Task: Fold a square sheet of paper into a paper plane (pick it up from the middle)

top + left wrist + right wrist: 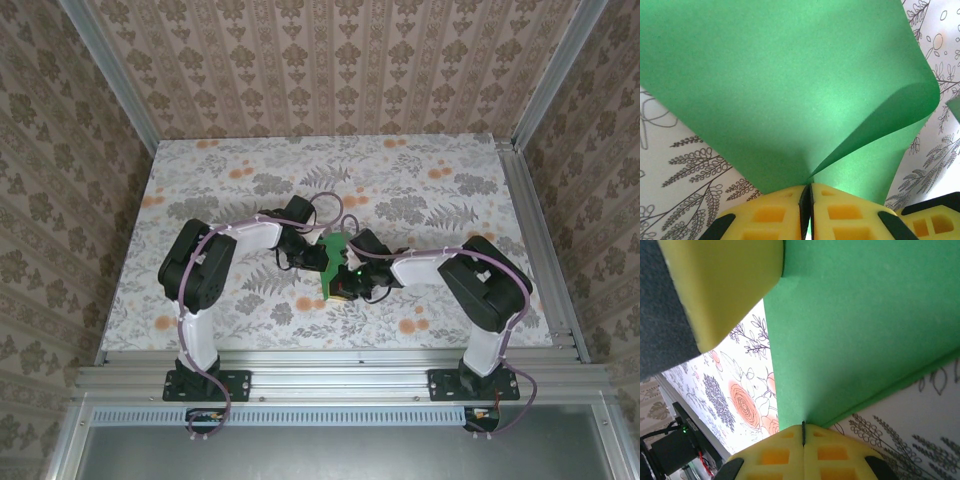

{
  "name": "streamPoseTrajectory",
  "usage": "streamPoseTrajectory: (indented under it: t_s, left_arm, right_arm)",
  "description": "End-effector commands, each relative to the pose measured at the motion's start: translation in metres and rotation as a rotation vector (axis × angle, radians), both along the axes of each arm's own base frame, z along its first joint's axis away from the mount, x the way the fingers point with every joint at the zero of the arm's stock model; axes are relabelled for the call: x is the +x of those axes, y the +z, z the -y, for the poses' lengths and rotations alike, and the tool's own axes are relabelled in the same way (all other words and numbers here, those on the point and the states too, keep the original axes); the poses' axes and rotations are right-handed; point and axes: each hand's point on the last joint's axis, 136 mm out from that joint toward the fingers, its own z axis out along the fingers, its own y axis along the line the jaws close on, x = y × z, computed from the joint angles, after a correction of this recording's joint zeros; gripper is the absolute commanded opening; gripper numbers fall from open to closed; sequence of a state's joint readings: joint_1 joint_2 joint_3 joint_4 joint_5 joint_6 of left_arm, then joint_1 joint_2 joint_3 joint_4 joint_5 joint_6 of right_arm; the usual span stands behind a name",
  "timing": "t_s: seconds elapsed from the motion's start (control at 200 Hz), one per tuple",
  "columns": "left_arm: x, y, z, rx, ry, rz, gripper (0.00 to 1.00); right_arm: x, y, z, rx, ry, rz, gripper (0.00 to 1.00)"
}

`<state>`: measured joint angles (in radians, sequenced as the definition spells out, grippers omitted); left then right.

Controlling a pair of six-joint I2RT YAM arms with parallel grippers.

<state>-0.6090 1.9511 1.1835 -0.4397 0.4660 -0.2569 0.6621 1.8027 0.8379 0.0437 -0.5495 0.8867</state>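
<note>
Square sheet of paper: bright green, plain, softly curled.

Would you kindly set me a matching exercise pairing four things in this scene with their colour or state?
Things:
1. sheet of paper
2. tabletop
3. walls
4. right jaws

Colour or state:
a. brown, patterned
b. shut on the sheet
c. bright green
d. white with grey and orange flowers

Pairs: 1-c, 2-d, 3-a, 4-b
</note>
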Motion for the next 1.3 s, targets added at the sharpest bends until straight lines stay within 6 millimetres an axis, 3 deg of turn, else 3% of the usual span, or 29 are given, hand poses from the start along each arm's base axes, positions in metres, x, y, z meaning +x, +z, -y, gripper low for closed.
streamPoseTrajectory:
  t_s: [0.0,0.165,0.295,0.94,1.18,1.295]
  left_arm:
    - [-0.029,-0.066,-0.044,0.26,-0.017,-0.084,0.13]
    - [-0.031,-0.065,-0.045,0.258,-0.02,-0.083,0.13]
    - [-0.03,-0.065,-0.045,0.257,-0.02,-0.081,0.13]
    - [-0.03,-0.067,-0.046,0.267,-0.021,-0.085,0.13]
    - [-0.03,-0.066,-0.045,0.265,-0.024,-0.084,0.13]
    - [-0.03,-0.064,-0.044,0.26,-0.024,-0.083,0.13]
  right_arm:
    - [0.013,0.015,-0.009,0.058,-0.07,0.025,0.05]
    - [0.025,0.018,-0.022,0.11,-0.092,0.023,0.05]
    - [0.025,0.009,-0.022,0.075,-0.08,0.008,0.05]
    - [-0.047,-0.024,0.0,-0.119,0.097,-0.092,0.05]
    - [-0.057,-0.019,0.002,-0.115,0.101,-0.089,0.05]
    - [-0.042,0.0,0.002,-0.057,0.055,-0.042,0.05]
